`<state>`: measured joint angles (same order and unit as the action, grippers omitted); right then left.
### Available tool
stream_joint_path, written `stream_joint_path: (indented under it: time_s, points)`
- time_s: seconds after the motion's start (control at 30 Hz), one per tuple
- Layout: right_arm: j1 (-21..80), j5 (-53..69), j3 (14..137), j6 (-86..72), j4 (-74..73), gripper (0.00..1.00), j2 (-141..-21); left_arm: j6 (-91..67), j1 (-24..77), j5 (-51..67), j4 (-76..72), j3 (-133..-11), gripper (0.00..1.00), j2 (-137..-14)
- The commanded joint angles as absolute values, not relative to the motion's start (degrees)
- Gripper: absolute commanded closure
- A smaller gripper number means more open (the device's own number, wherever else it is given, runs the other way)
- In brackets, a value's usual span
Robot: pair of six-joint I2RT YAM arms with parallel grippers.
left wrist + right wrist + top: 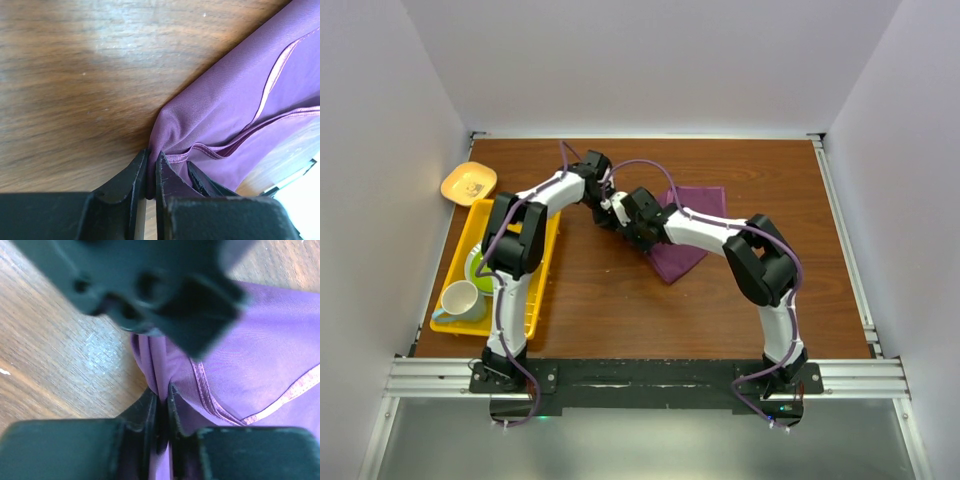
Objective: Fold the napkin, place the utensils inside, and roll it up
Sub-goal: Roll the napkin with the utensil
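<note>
- The napkin lies on the table right of centre, partly doubled over itself; its near corner points towards the arm bases
- In the left wrist view, layered hemmed edges of the napkin run across the cloth, with bare wood on the left
- Left gripper: jaws all but closed, clamped on a thin bunched fold at the napkin's left edge; seen close, the left gripper has only cloth between its fingers
- Right gripper: jaws likewise drawn tight on the same edge; the right gripper pinches a narrow ridge of the napkin, the rest of which spreads to the right
- The two grippers stand just beside each other at the napkin's left side; the left one shows as a dark blurred mass right in front of the right wrist camera
- A yellow tray holding a green plate and a cup sits at the table's left side, well apart from the napkin
</note>
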<state>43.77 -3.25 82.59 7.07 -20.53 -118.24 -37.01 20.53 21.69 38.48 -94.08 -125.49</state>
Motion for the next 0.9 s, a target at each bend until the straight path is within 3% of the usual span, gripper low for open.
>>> stream_joint_path:
  time_s: [0.0, 0.07, 0.17, 0.2, 0.3, 0.47, 0.5, 0.63, 0.67, 0.77, 0.87]
  points:
    - [42.5, 1.6, 80.0, 2.9, -25.0, 0.98, -123.1, -37.9, 19.6, 23.5, 38.2, -96.0, 0.98, -124.8]
    - [40.8, 7.8, 79.1, 1.4, -24.0, 1.00, -123.3, -38.8, 19.3, 22.5, 37.1, -95.9, 0.91, -123.7]
    - [37.5, 18.9, 77.9, -1.3, -21.8, 1.00, -123.1, -40.5, 19.2, 21.2, 36.0, -96.2, 0.73, -121.5]
    - [36.7, 22.0, 77.7, -1.8, -21.3, 1.00, -123.2, -41.0, 19.1, 20.8, 35.7, -96.2, 0.62, -120.2]
    - [32.5, 33.7, 77.0, -5.4, -18.7, 1.00, -124.4, -42.4, 19.0, 19.1, 35.3, -95.8, 0.49, -117.8]
    - [26.8, 48.0, 75.9, -10.7, -14.3, 1.00, -126.6, -43.5, 18.5, 16.7, 30.6, -89.7, 0.43, -110.8]
    - [26.0, 50.0, 75.7, -11.9, -13.4, 1.00, -127.3, -43.4, 18.5, 16.2, 29.6, -87.2, 0.37, -108.4]
    - [23.0, 56.2, 76.7, -15.7, -12.3, 1.00, -131.8, -43.7, 18.6, 17.7, 22.1, -78.6, 0.47, -102.7]
    - [22.7, 56.7, 77.1, -16.0, -12.6, 1.00, -132.4, -43.9, 18.6, 20.7, 19.2, -76.2, 0.58, -101.6]
    - [21.3, 60.0, 76.8, -21.0, -8.6, 1.00, -134.7, -44.2, 18.9, 25.9, 11.2, -67.8, 0.71, -99.4]
    - [20.0, 61.5, 76.8, -23.1, -7.6, 1.00, -136.8, -44.2, 19.2, 28.5, 5.3, -62.8, 0.68, -98.7]
